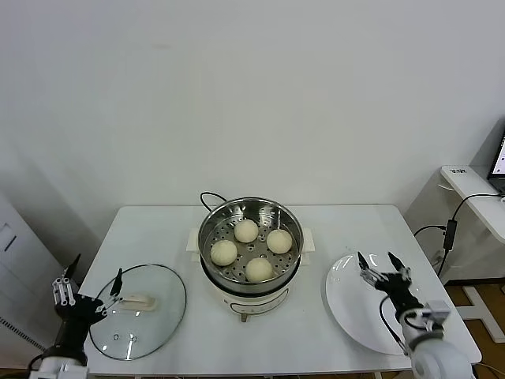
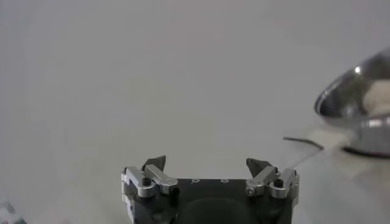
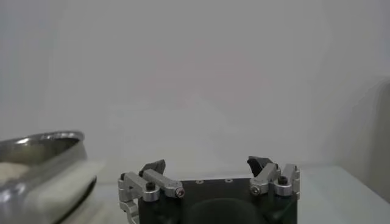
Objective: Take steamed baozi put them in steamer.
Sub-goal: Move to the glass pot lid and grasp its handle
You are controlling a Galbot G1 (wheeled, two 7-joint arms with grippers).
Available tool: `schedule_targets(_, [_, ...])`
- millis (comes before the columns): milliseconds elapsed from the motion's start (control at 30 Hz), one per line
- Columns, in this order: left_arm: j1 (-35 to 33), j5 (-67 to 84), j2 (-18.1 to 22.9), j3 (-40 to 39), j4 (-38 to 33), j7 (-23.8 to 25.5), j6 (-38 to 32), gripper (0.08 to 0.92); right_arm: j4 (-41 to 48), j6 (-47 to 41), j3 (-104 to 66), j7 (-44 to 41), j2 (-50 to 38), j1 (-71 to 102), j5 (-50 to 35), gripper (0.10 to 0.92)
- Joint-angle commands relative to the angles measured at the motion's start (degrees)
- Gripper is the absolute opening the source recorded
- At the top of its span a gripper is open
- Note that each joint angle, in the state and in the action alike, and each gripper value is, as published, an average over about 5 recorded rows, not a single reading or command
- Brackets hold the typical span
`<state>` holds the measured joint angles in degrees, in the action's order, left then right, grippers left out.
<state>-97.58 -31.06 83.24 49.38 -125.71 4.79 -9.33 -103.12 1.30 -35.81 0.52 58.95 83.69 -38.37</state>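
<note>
The shiny steel steamer stands mid-table on its cream base, and several pale baozi lie on its perforated tray. My left gripper hovers at the table's left front corner, open and empty, beside the glass lid. My right gripper is open and empty over the white plate at the right front. The left wrist view catches the steamer with a baozi inside, beyond the left gripper. In the right wrist view the steamer rim sits beside the right gripper.
A round glass lid with a cream handle lies on the table at the left front. An empty white plate lies at the right front. The black cord runs behind the steamer. A white side desk stands to the right.
</note>
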Motion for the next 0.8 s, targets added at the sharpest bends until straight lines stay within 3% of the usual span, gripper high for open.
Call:
schedule_targets(33, [-4.0, -38.2, -2.9, 2.4, 13.8, -15.0, -24.0, 0.823, -5.8, -0.5, -9.4, -0.4, 5.2, 12.4, 3.6, 0.823])
schedule_targets(133, [-2.1, -49.3, -2.7, 2.1, 19.1, -21.9, -26.1, 0.823, -6.0, -0.6, -9.4, -0.4, 5.7, 12.3, 3.9, 0.823])
schedule_targets(233, [0.9, -56.2, -2.8, 2.1, 23.6, -24.9, -26.9, 0.823, -6.4, -0.6, -9.4, -0.4, 6.2, 12.4, 4.1, 0.823])
schedule_targets(800, [9.1, -58.5, -3.1, 1.5, 31.0, -23.2, -20.8, 0.823, -8.1, -0.5, -9.4, -0.5, 7.5, 13.7, 5.1, 0.823])
